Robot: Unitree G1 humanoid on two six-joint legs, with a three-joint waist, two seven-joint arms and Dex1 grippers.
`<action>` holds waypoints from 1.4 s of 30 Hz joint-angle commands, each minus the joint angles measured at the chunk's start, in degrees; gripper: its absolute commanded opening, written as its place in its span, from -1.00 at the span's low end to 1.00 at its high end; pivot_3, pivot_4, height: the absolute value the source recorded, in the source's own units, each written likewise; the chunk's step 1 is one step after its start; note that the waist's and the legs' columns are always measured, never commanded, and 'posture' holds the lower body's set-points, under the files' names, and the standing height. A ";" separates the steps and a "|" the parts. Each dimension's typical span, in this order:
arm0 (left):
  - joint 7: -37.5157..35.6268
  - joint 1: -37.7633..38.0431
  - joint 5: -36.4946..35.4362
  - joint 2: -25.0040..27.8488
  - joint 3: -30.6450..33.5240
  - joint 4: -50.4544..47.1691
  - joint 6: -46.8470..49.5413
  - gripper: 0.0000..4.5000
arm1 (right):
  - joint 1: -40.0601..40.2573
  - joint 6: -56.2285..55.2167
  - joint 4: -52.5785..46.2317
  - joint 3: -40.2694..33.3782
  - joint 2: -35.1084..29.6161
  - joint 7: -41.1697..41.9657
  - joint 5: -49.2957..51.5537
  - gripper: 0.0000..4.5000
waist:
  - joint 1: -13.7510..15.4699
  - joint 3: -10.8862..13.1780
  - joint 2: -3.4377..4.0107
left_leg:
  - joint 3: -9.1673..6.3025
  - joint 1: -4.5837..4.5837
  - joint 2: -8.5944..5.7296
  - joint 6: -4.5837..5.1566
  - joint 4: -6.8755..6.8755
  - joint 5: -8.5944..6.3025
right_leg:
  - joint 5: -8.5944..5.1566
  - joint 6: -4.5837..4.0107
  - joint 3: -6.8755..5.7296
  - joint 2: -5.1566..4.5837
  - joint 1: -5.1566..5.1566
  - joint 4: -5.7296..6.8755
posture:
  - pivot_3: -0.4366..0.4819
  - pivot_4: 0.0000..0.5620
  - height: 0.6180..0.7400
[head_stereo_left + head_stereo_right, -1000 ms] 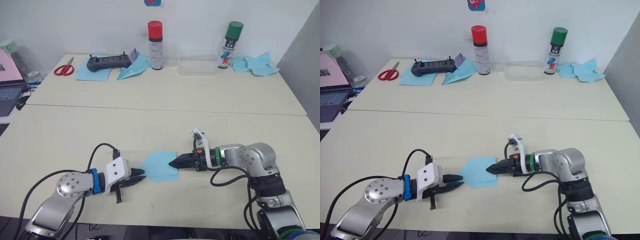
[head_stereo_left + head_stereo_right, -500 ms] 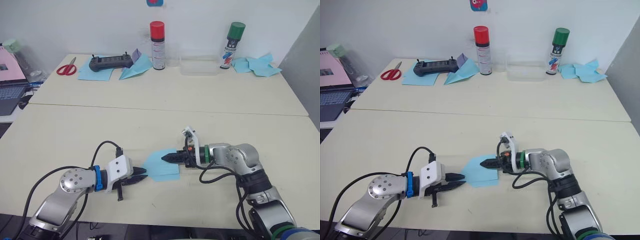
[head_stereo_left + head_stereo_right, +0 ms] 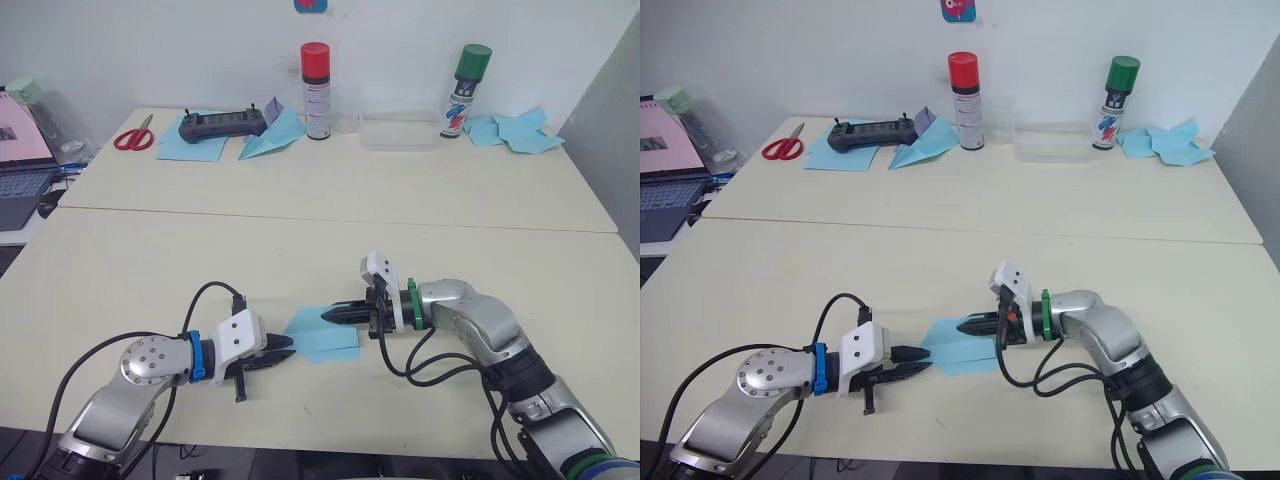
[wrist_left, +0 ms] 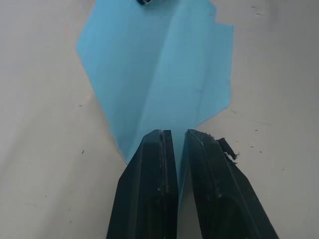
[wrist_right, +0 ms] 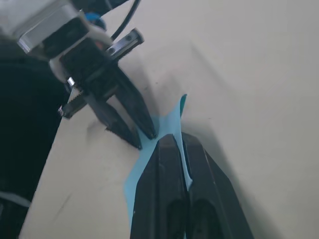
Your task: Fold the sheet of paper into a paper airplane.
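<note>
The sheet of paper (image 3: 322,333), light blue with straight creases, lay partly lifted near the front edge of the desk (image 3: 330,215), between the two grippers. The left gripper (image 3: 285,348) met its pointed left end, fingers slightly apart with the paper's tip in the gap between them. The right gripper (image 3: 328,315) reached over the sheet from the right, its fingers pressed together with the paper's far edge between them. Along the far edge stood a red-capped spray can (image 3: 315,91) and a green-capped spray can (image 3: 461,91), whose label print was too small to read. Near the far left corner lay red scissors (image 3: 128,137), a black controller (image 3: 220,125) and another blue paper plane (image 3: 271,138)
</note>
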 commanded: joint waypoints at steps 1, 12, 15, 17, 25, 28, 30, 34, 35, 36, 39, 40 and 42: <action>-0.46 1.07 1.29 0.83 -0.85 1.51 1.30 -0.66 | 0.72 -7.42 -2.74 0.87 -0.68 3.59 -2.05 -0.99 | -0.01 0.00 0.00 | 0.00 0.00 0.00 0.00 0.00 0.00 | 0.00 0.00 0.00 0.00 0.00 0.00 | -0.05 -0.47 1.00; -0.66 0.33 -0.55 0.64 1.17 1.80 3.82 -0.66 | 3.54 -32.06 3.55 4.74 -1.50 6.89 -14.18 -0.99 | -0.04 0.00 0.00 | 0.00 0.02 0.02 0.00 -0.01 0.00 | 0.00 -0.02 -0.01 0.01 0.00 0.01 | -0.05 -0.47 1.00; -1.04 0.26 -2.56 0.93 1.94 1.25 6.09 -0.66 | 4.56 -35.89 4.69 5.16 -1.98 8.72 -14.94 -0.99 | -0.04 0.00 -0.01 | 0.00 0.02 0.04 0.00 -0.01 0.00 | -0.01 -0.03 -0.01 0.02 0.00 0.02 | -0.05 -0.47 1.00; -1.30 0.19 -3.90 1.14 2.34 0.81 7.69 -0.66 | 4.81 -37.97 5.25 5.44 -1.98 9.38 -15.59 -0.99 | -0.05 0.02 0.00 | 0.00 0.02 0.04 0.00 -0.01 0.00 | -0.01 -0.04 -0.01 0.02 0.00 0.04 | -0.05 -0.47 1.00; -3.65 -1.33 -9.75 2.92 5.70 0.61 13.57 -0.66 | 4.18 -44.82 10.13 6.56 -1.58 9.63 -19.71 -0.99 | -0.06 0.03 -0.02 | -0.01 0.02 0.04 0.00 -0.01 0.00 | -0.02 -0.04 -0.02 0.02 0.00 0.05 | -0.05 -0.47 1.00; -5.50 -4.19 -16.11 5.07 9.11 -1.14 20.12 -0.66 | 3.84 -48.14 11.53 7.26 -1.73 10.07 -21.30 -0.99 | -0.07 0.07 -0.03 | -0.03 0.02 0.05 0.00 -0.01 0.00 | -0.02 -0.05 -0.06 0.04 -0.01 0.06 | -0.05 -0.47 1.00; -6.51 -6.76 -20.13 6.52 10.80 -2.46 24.64 -0.66 | 4.06 -49.58 11.86 7.49 -1.94 10.40 -21.92 -0.99 | 0.08 0.12 -0.10 | -0.04 0.01 0.05 0.00 0.00 0.00 | -0.02 -0.05 -0.06 0.04 -0.01 0.07 | -0.05 -0.47 1.00; -5.41 -11.73 -22.24 5.82 10.01 -3.85 27.91 -0.66 | 4.60 -50.62 12.03 7.78 -2.13 10.17 -22.87 -0.99 | 0.07 0.14 -0.12 | -0.02 -0.01 0.03 -0.01 0.01 0.00 | -0.02 -0.04 -0.06 0.02 0.01 0.04 | -0.05 -0.47 1.00; -4.92 -12.19 -22.08 5.24 9.15 -4.46 28.10 -0.66 | 4.68 -50.77 12.09 7.82 -2.19 10.06 -23.12 -0.99 | 0.04 0.14 -0.12 | -0.02 -0.01 0.03 -0.01 0.00 0.00 | -0.02 -0.04 -0.06 0.02 0.02 0.04 | -0.05 -0.47 1.00; -4.66 -12.27 -21.82 4.77 8.19 -5.28 28.21 -0.66 | 4.77 -50.68 12.06 7.76 -2.21 9.96 -23.23 -0.99 | 0.03 0.14 -0.12 | -0.03 -0.01 0.03 -0.01 -0.01 0.00 | -0.02 -0.05 -0.06 0.02 0.02 0.04 | -0.05 -0.47 1.00; -3.98 -11.14 -19.09 3.92 4.67 -7.09 26.78 -0.66 | 4.91 -49.93 11.63 7.54 -2.12 9.41 -23.39 -0.99 | 0.03 0.14 -0.12 | -0.05 -0.01 0.04 -0.01 -0.03 -0.01 | 0.05 -0.16 -0.08 0.03 0.03 0.05 | -0.05 -0.47 1.00; -3.90 -10.47 -17.68 3.73 3.32 -7.36 25.55 -0.66 | 4.95 -49.65 11.41 7.49 -2.17 9.27 -23.44 -0.99 | 0.04 0.14 -0.12 | -0.06 -0.01 0.04 -0.01 -0.04 -0.01 | 0.05 -0.16 -0.08 0.03 0.03 0.05 | -0.05 -0.47 1.00; -3.05 -9.74 -15.48 3.07 1.23 -7.30 24.03 -0.66 | 5.12 -49.09 10.92 7.36 -2.31 9.19 -23.33 -0.99 | 0.04 0.14 -0.12 | -0.06 0.00 0.04 -0.01 -0.04 -0.01 | 0.07 -0.19 -0.08 0.03 0.03 0.06 | -0.05 -0.47 1.00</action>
